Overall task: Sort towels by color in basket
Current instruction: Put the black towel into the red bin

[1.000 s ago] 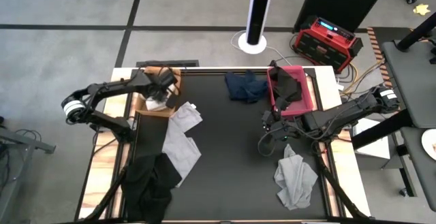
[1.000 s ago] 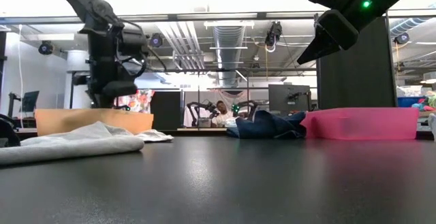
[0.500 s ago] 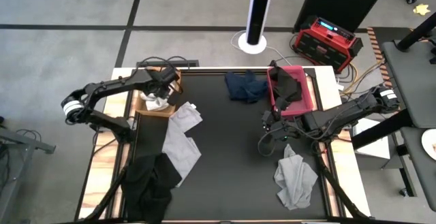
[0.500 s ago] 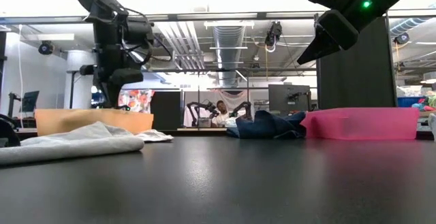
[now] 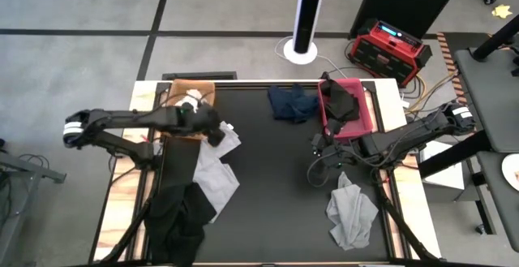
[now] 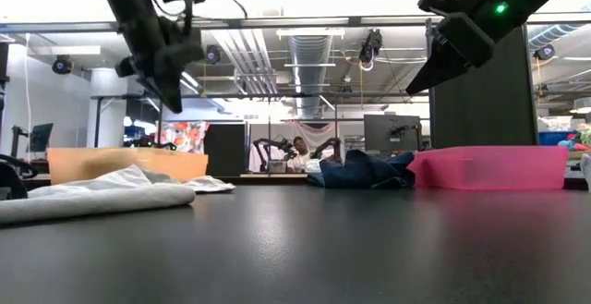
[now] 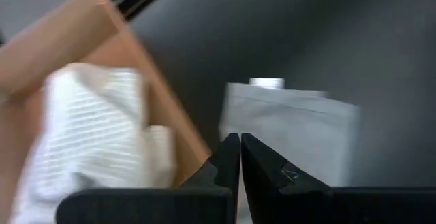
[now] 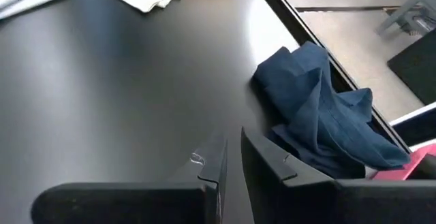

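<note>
A tan basket (image 5: 180, 129) at the table's far left holds a white towel (image 5: 192, 101) (image 7: 95, 135). Beside its near right corner, my left gripper (image 5: 219, 133) (image 7: 240, 139) hangs shut and empty above the far end of a light grey towel (image 5: 215, 165) lying flat on the table. A black towel (image 5: 180, 218) lies at the near left. A navy towel (image 5: 292, 102) (image 8: 320, 115) lies bunched at the far middle, next to a pink basket (image 5: 369, 109) holding a dark towel (image 5: 342, 101). My right gripper (image 5: 318, 145) (image 8: 230, 152) hovers slightly open and empty, near the pink basket's near end.
Another grey towel (image 5: 350, 210) lies crumpled at the near right. The table's middle is bare black mat (image 5: 276, 186). Beyond the far edge stand a white pole (image 5: 306, 15) and a red box (image 5: 389, 48).
My left gripper has swung out from over the tan basket toward the table's right and near edge, rising and turning, and now hangs above the light grey towel's far end. The white towel stays in the basket. My right arm has kept still.
</note>
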You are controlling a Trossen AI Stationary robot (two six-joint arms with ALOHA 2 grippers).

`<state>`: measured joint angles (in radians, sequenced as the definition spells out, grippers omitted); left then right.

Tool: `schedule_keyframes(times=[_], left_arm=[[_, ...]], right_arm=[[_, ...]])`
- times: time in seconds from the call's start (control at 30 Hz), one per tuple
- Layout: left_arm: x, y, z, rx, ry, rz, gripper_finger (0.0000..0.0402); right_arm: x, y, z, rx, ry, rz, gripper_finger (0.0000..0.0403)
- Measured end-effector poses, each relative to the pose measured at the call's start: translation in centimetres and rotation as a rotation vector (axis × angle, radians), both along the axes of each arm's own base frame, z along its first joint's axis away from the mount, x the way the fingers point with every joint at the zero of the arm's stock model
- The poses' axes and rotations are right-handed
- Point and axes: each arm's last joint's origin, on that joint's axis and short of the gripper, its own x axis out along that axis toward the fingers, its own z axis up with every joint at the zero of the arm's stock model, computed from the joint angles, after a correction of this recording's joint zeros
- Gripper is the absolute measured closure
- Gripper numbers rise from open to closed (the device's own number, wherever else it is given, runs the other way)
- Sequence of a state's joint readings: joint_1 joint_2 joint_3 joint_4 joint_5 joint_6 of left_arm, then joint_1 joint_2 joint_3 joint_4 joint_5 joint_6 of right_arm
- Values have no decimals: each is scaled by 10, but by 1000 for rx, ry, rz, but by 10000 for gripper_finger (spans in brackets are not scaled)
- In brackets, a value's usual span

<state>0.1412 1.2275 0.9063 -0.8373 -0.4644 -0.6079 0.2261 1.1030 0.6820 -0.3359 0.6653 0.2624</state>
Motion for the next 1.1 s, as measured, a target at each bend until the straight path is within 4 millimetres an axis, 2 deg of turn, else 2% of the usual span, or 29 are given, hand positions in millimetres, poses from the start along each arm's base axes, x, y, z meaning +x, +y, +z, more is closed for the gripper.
schedule_keyframes(times=[0.23,0.5,0.8,1.1], left_arm=[[8,-49,-2,-46,-87,-70,401],[8,-92,-10,-123,-129,-96,401],[20,-124,-1,-150,-153,-167,401],[37,-145,-1,-135,-109,-218,401]], right_arm=[[5,6,9,123,-2,127,367],[9,7,23,127,-32,136,367],[8,12,28,148,-47,141,367],[2,33,30,149,-50,225,367]])
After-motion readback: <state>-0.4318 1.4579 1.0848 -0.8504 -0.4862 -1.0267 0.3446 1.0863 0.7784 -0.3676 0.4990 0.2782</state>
